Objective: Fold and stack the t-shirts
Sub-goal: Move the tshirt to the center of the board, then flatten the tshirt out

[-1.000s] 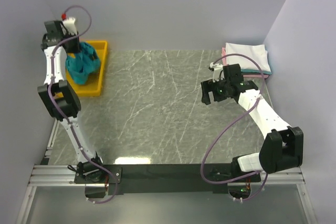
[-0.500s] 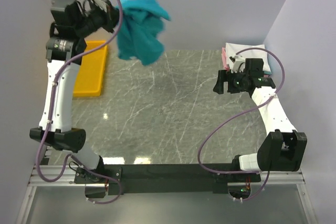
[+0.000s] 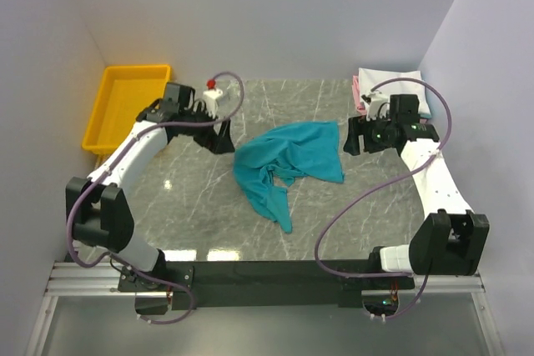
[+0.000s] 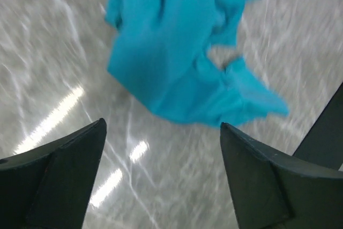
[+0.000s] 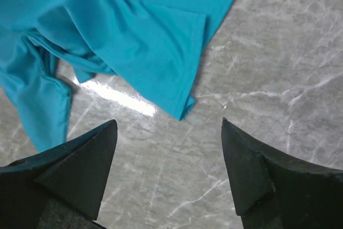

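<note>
Cloth bunching is the likely trouble here. The teal t-shirt (image 3: 288, 160) lies loose and rumpled on the table (image 3: 192, 223), just a little apart from the folded stack (image 3: 392, 89). The part nearer the stack is spread fairly flat and the rest is twisted into a trailing tail. The right gripper (image 3: 350, 137) hovers between the stack and the shirt, jaws spread wide and empty; its wrist view looks down on a hem corner. The left gripper (image 3: 224, 135) is just past the shirt on the side away from the stack, equally wide apart and holding nothing, with the yellow bin (image 3: 125, 106) farther off that way. A pinch taken in the twisted part would probably catch several layers, dragging the shirt into a tighter knot instead of flattening it. The right arm also works close to the stack, so a careless swing could nudge it askew.
</note>
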You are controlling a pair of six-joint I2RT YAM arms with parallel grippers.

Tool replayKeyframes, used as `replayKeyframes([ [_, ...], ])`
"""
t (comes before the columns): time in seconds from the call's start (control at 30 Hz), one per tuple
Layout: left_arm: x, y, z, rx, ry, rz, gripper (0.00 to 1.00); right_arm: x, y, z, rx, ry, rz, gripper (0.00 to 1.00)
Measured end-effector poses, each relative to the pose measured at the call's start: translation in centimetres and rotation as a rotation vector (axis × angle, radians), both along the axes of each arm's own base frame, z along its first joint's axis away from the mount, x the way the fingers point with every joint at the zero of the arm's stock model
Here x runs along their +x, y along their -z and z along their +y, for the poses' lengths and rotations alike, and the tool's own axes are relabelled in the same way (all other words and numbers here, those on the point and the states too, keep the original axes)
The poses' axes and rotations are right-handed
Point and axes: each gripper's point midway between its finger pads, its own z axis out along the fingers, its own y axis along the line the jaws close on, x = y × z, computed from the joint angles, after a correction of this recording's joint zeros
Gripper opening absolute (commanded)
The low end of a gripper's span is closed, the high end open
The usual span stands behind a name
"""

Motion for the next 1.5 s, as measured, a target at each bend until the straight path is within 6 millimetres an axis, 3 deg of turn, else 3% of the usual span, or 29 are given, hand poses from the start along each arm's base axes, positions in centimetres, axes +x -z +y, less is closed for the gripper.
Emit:
replayKeyframes([
  [0.13, -3.7, 3.2, 0.4, 0.054, 0.083, 0.029, 0.87, -0.3, 2.1, 0.6, -0.049, -0.048, 0.066, 0.74],
  [0.33, -8.6, 8.7, -1.6, 0.122, 0.233, 0.077, 0.95, -0.9, 7.5, 3.7, -0.111, -0.149, 0.220, 0.74],
  [0.43, -10.0, 11.2, -2.6, 0.144, 0.266, 0.115, 0.95, -1.1, 9.9, 4.9, -0.152, -0.189, 0.276, 0.74],
  [0.53, -10.1, 12.5, -2.8, 0.145, 0.245, 0.134, 0.94, -1.0, 11.8, 5.6, -0.197, -0.217, 0.305, 0.73],
  [0.57, -9.9, 12.7, -2.9, 0.140, 0.233, 0.134, 0.92, -1.0, 12.3, 5.7, -0.210, -0.223, 0.312, 0.68],
  [0.63, -9.3, 12.8, -3.2, 0.125, 0.199, 0.124, 0.84, -0.8, 13.5, 5.7, -0.242, -0.226, 0.325, 0.58],
  [0.67, -8.8, 12.9, -3.3, 0.116, 0.180, 0.121, 0.82, -0.7, 14.1, 5.6, -0.258, -0.223, 0.334, 0.44],
  [0.73, -8.1, 13.2, -3.8, 0.100, 0.146, 0.128, 0.68, -0.4, 15.3, 5.2, -0.287, -0.216, 0.347, 0.28],
  [0.77, -7.7, 13.6, -3.9, 0.099, 0.130, 0.141, 0.61, -0.3, 16.0, 5.0, -0.305, -0.209, 0.361, 0.09],
  [0.8, -7.5, 14.1, -3.9, 0.102, 0.119, 0.159, 0.41, 0.0, 16.2, 4.7, -0.321, -0.203, 0.361, 0.00],
  [0.87, -6.8, 15.0, -3.8, 0.109, 0.088, 0.198, 0.18, 0.6, 16.1, 4.6, -0.329, -0.186, 0.341, 0.00],
  [0.9, -6.4, 15.3, -3.5, 0.114, 0.074, 0.212, 0.01, 0.6, 16.1, 4.5, -0.331, -0.181, 0.340, 0.00],
  [1.03, -3.4, 15.4, -0.2, 0.142, -0.007, 0.219, 0.01, 0.1, 15.7, 3.9, -0.339, -0.172, 0.337, 0.00],
  [1.17, 2.2, 12.7, 5.7, 0.161, -0.117, 0.146, 0.02, -1.7, 12.7, 2.9, -0.317, -0.163, 0.301, 0.00],
  [1.3, 6.6, 9.6, 8.2, 0.179, -0.106, 0.048, 0.40, -1.4, 8.5, 3.6, -0.266, -0.180, 0.172, 0.00],
  [1.33, 7.1, 9.1, 8.6, 0.186, -0.099, 0.031, 0.42, -1.5, 8.1, 3.2, -0.268, -0.172, 0.166, 0.00],
  [1.37, 7.2, 8.8, 8.9, 0.185, -0.090, 0.024, 0.52, -1.6, 8.0, 2.9, -0.269, -0.163, 0.169, 0.00],
  [1.5, 5.6, 8.2, 9.6, 0.184, -0.055, 0.018, 0.58, -2.0, 8.7, 2.2, -0.269, -0.147, 0.216, 0.00],
])
